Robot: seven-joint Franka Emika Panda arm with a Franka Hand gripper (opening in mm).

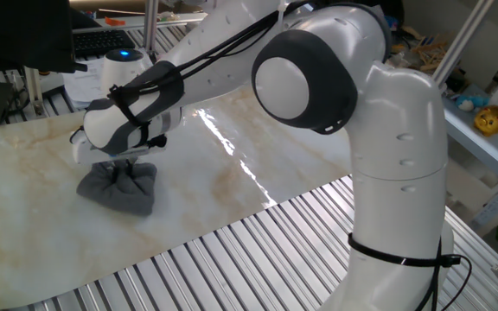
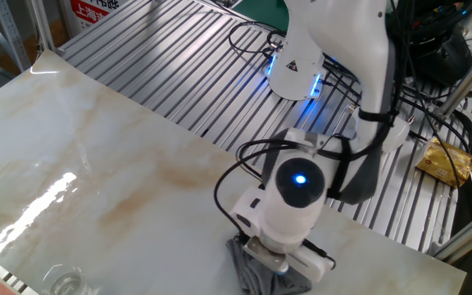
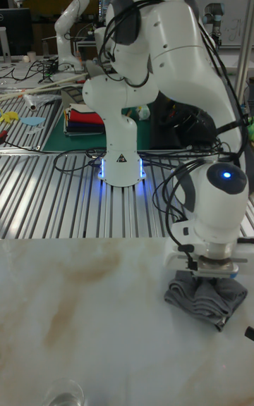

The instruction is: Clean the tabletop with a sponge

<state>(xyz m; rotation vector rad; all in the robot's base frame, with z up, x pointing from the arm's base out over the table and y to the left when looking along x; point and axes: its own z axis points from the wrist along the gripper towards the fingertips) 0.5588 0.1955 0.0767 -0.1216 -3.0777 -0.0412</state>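
One arm, one cloth, one marble tabletop.

In one fixed view, the single cloth lies bunched on the tabletop, and the gripper stands straight down on it, jaws drawn in close and pinching a fold of the grey cloth at its middle. In the other fixed view, the arm's wrist covers most of the cloth, which sits near the tabletop edge that borders the metal slats; one clear glass stands well apart from the cloth. In the tall fixed view, the cloth lies beneath the gripper, the jaws narrow and nipping its top crease, the cloth bunched in folds on the tabletop.
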